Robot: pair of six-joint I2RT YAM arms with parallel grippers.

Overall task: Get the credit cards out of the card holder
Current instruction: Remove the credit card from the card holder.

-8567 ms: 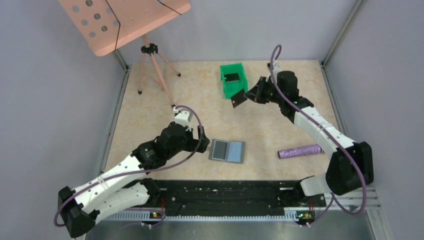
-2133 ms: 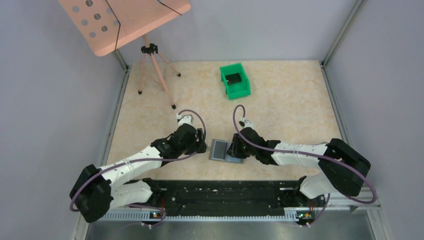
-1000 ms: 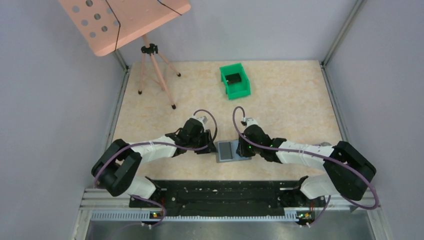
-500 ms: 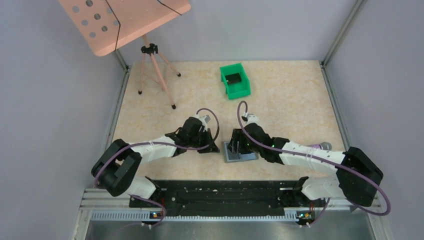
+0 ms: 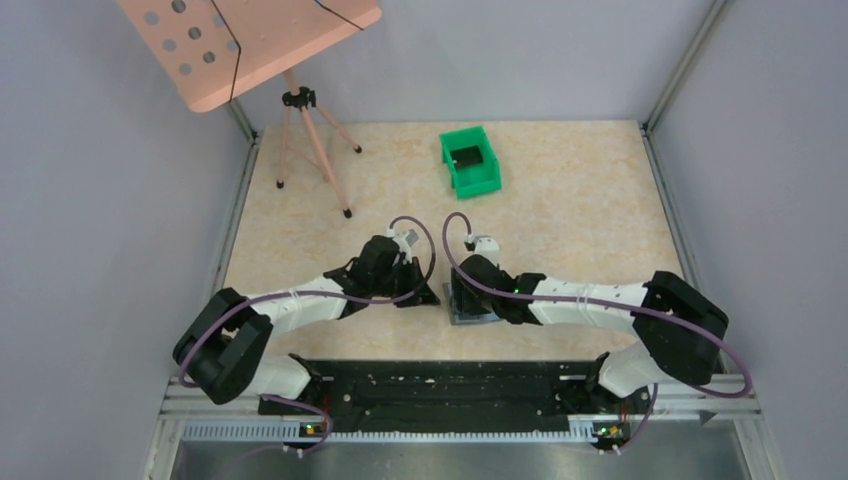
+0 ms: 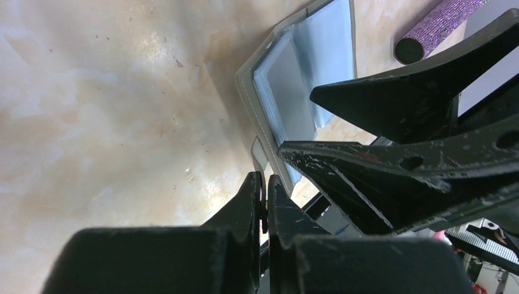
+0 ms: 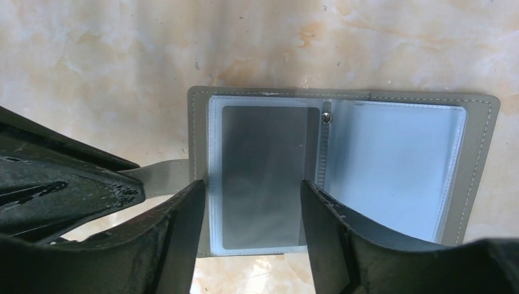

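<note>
Currently the left gripper is pinched shut on the strap tab of the card holder, lower centre of the overhead view. The right gripper stands open, straddling the grey card, holding nothing.

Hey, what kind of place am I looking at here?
Probably a robot lab test cell: left arm and right arm bolted to a grey-walled table, working a card holder, with a green bin nearby.
</note>
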